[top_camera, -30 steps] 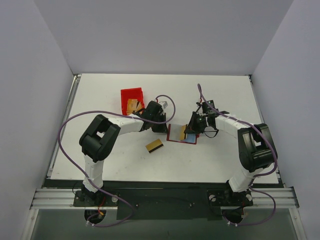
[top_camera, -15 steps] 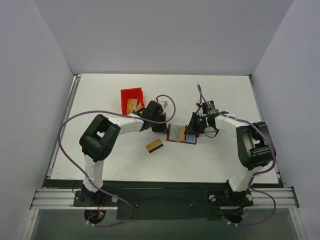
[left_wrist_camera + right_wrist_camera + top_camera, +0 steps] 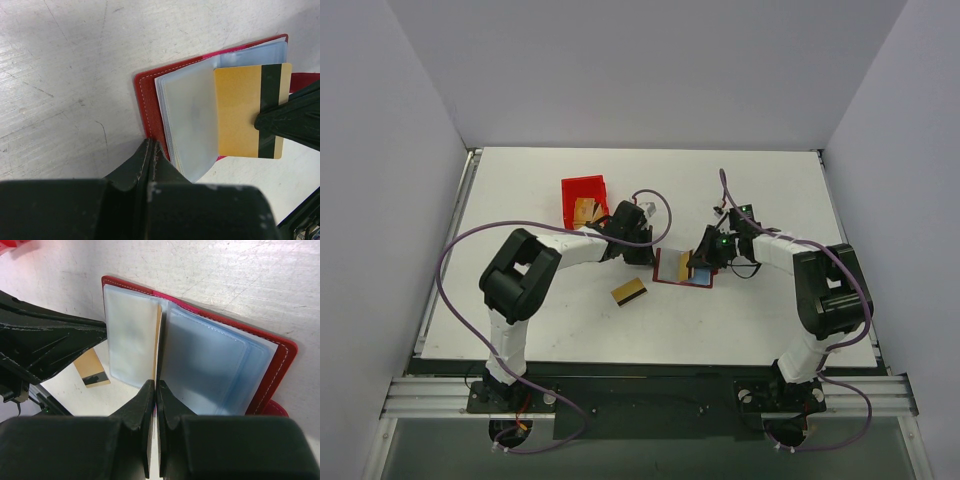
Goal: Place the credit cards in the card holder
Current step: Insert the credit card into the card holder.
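Observation:
The card holder (image 3: pixel 682 268) lies open on the table, red cover down and clear blue sleeves up (image 3: pixel 210 365). My right gripper (image 3: pixel 703 258) is shut on a gold credit card (image 3: pixel 240 115) with a dark stripe. It holds the card on edge, partly under a clear sleeve at the fold (image 3: pixel 159 335). My left gripper (image 3: pixel 151 146) is shut with nothing between its fingers. Its tips rest at the holder's left red edge (image 3: pixel 150 95). A second credit card (image 3: pixel 629 291) lies flat on the table in front of the holder.
A bright red open bin (image 3: pixel 582 185) stands behind the left gripper with more gold cards (image 3: pixel 587 211) inside. Both arms meet over the middle of the table, purple cables looping above them. White walls close in the left, right and back.
The right wrist has shifted slightly to the right. The left arm, the holder and the loose card have stayed where they were.

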